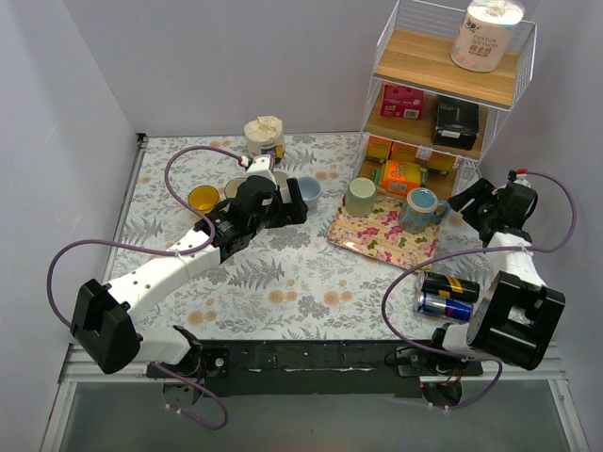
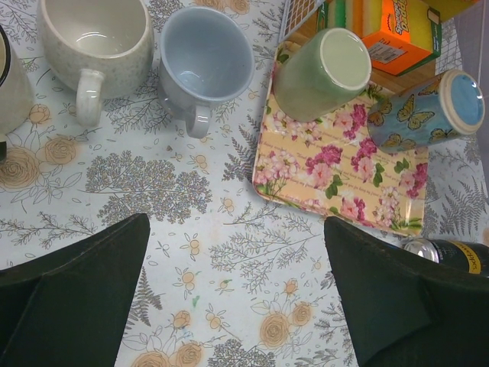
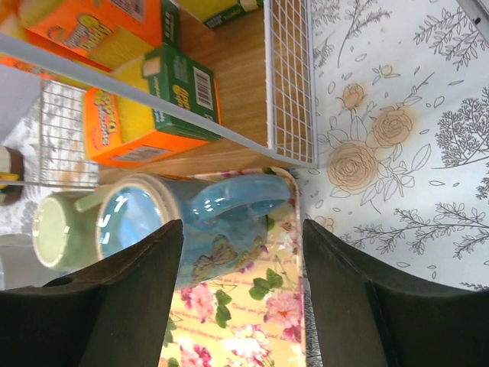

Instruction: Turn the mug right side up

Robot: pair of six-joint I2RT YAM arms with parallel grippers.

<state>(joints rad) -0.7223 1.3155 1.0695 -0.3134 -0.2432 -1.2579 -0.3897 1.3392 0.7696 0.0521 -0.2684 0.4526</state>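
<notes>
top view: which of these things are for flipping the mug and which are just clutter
Job: blue mug, green mug, tray, right gripper.
Lying about: cans, white mug, grey mug, yellow cup, shelf, paper roll.

Barcode on green box [image 3: 172, 80], orange box [image 3: 126, 134] lettering blurred, paper roll [image 1: 485, 33] label seemingly illegible

Bright, even light from overhead fills all three views, and the shadows under the arms on the table [image 1: 283, 273] are faint and soft. The overhead view is sharp. Small white glints sit inside the cream mug [image 2: 95, 46]. The near, dark fingers [image 2: 76, 298] look underexposed and slightly blurred.
</notes>
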